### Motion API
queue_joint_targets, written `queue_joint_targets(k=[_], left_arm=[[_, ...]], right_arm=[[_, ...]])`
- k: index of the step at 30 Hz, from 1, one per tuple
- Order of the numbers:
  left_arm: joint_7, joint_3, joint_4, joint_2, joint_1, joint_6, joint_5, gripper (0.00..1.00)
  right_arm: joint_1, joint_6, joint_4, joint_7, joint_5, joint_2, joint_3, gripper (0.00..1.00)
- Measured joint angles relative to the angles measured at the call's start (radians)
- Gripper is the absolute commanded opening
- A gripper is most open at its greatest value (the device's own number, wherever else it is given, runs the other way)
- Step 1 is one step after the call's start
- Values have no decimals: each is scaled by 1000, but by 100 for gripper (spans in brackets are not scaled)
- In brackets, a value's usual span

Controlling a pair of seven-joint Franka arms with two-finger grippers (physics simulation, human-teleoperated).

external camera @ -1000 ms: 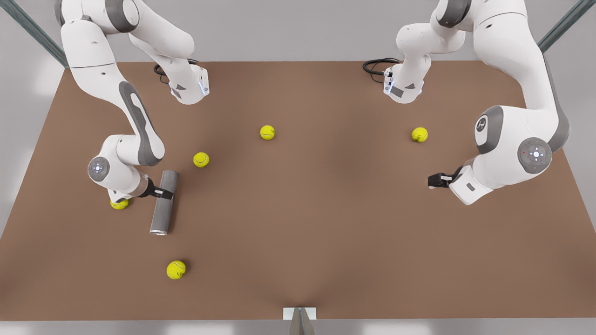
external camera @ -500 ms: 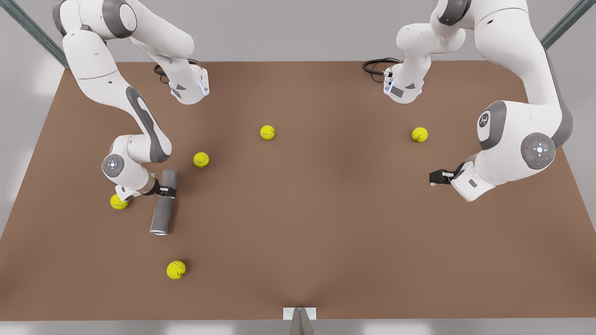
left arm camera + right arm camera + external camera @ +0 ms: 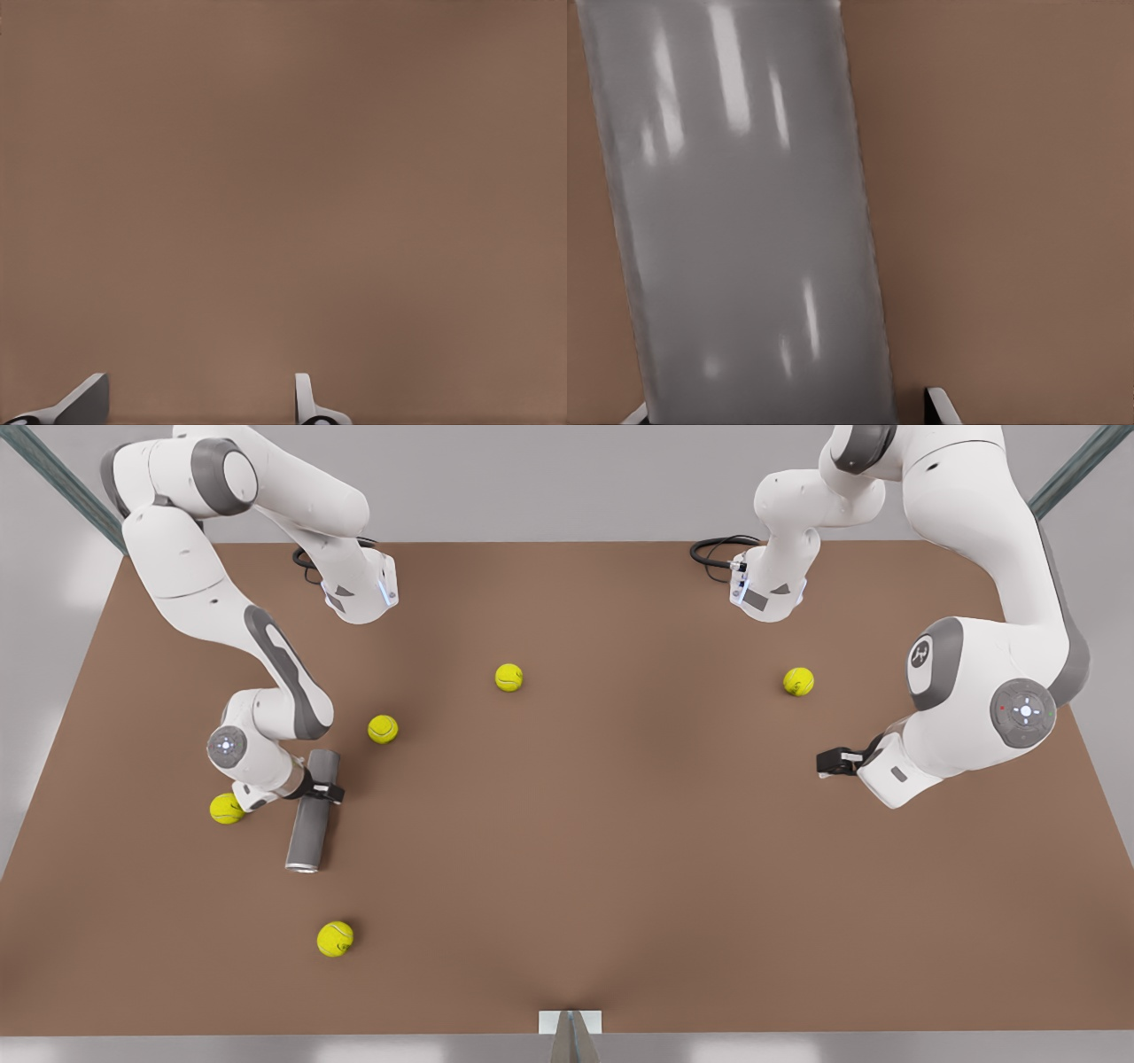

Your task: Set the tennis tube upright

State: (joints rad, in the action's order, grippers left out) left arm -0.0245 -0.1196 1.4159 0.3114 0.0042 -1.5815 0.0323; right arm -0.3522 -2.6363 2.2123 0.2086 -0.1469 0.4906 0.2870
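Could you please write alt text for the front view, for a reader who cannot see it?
A grey tennis tube lies flat on a brown table, the right gripper straddling it. The left gripper waits open, five tennis balls scattered around.

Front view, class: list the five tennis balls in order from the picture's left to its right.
Ball by the right gripper's wrist → nearest ball → ball beside the tube's far end → middle ball → ball at the front view's right.

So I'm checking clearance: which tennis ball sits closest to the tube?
The tennis ball just off the tennis tube's far end, toward the front view's right; the others lie farther off.
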Motion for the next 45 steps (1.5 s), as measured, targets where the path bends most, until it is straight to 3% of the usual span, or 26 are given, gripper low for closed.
queue_joint_targets(k=[13,16,45], left_arm=[[-4,-5,4,-6,-13,0,0,100],[-31,-15,8,-3,-30,8,-1,100],[-35,-11,0,49,-23,-24,-11,100]], right_arm=[[15,1,7,36,-16,-4,-6,100],[15,1,10,35,-19,-4,-6,92],[15,14,13,30,-20,-8,-6,80]])
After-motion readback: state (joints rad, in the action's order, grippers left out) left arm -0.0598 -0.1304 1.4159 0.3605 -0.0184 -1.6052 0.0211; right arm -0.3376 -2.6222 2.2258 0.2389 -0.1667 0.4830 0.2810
